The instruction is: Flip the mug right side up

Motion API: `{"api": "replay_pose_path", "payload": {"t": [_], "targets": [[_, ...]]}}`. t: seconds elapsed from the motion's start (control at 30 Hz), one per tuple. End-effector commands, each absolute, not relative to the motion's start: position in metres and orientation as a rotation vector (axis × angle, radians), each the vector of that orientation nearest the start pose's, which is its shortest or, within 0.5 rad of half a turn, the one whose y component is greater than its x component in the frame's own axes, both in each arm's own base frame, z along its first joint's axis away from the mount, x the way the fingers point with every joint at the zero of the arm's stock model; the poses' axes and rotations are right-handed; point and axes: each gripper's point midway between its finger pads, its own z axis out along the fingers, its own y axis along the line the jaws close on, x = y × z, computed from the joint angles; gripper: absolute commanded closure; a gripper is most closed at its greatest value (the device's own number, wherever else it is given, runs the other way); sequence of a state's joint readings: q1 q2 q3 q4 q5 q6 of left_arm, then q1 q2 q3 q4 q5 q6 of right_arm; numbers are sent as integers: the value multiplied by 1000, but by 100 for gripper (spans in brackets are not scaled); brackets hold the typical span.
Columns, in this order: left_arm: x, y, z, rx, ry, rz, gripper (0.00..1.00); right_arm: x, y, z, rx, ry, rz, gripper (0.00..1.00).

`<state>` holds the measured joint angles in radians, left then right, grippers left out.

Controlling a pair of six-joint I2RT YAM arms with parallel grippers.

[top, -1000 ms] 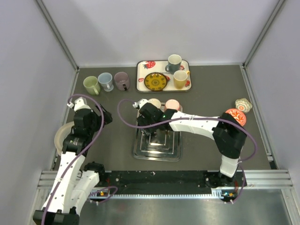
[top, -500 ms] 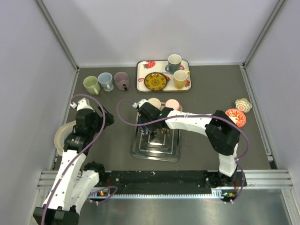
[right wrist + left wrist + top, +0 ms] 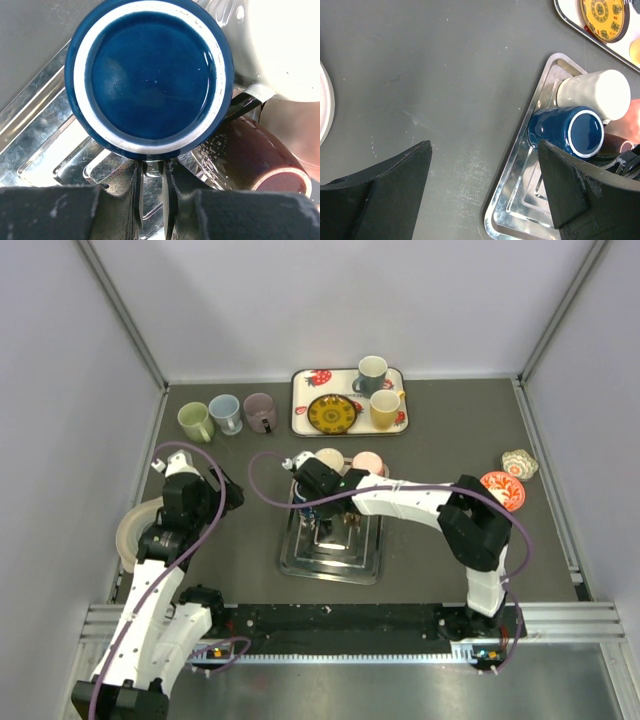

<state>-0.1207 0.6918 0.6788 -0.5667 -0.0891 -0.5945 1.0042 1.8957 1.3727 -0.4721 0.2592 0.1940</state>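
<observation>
A dark blue mug stands upside down in the metal drying tray, its white-ringed base facing the right wrist camera. My right gripper sits right at the mug's near edge, its fingers drawn close together on the mug's handle, seen edge-on. In the top view the right gripper covers that mug. The left wrist view shows the blue mug at the tray's far corner. My left gripper hangs open over bare table just left of the tray, holding nothing.
A cream mug, a pink mug and a maroon mug crowd the tray next to the blue one. Three mugs stand back left, a strawberry tray with plate and mugs behind. White plate left; small bowls right.
The right gripper has shifted slightly left and its fingers have closed from wide apart to nearly together at the blue mug. The left arm has hardly moved.
</observation>
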Motion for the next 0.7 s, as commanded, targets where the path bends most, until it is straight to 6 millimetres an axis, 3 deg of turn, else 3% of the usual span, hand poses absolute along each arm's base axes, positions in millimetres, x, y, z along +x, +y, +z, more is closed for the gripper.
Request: {"api": "replay_pose_path", "payload": {"t": [0.0, 0.2, 0.4, 0.43, 0.47, 0.5, 0.53, 0.57, 0.6, 0.63, 0.67], "targets": [[257, -41, 183, -531, 2045, -347, 8, 273, 377, 123, -850, 2202, 238, 100], [255, -44, 188, -540, 2029, -376, 9, 250, 373, 161, -841, 2159, 335, 100], [253, -55, 200, -548, 2005, -472, 10, 225, 347, 216, -710, 2106, 506, 100], [251, -62, 203, -535, 1999, -520, 9, 223, 342, 219, -668, 2106, 544, 100], [251, -71, 209, -521, 1981, -594, 10, 216, 337, 243, -632, 2062, 638, 100], [250, -79, 213, -504, 1970, -649, 9, 214, 334, 253, -596, 2043, 697, 100], [248, -86, 212, -489, 1964, -701, 9, 210, 329, 251, -540, 2058, 761, 100], [252, -95, 224, -477, 1909, -783, 9, 210, 322, 286, -477, 1958, 900, 100], [245, -115, 231, -398, 1904, -915, 9, 209, 318, 296, -435, 1929, 964, 100], [241, -125, 226, -368, 1902, -994, 9, 205, 312, 294, -382, 1928, 1036, 100], [237, -137, 235, -351, 1869, -1109, 8, 205, 303, 325, -347, 1814, 1132, 100]]}}
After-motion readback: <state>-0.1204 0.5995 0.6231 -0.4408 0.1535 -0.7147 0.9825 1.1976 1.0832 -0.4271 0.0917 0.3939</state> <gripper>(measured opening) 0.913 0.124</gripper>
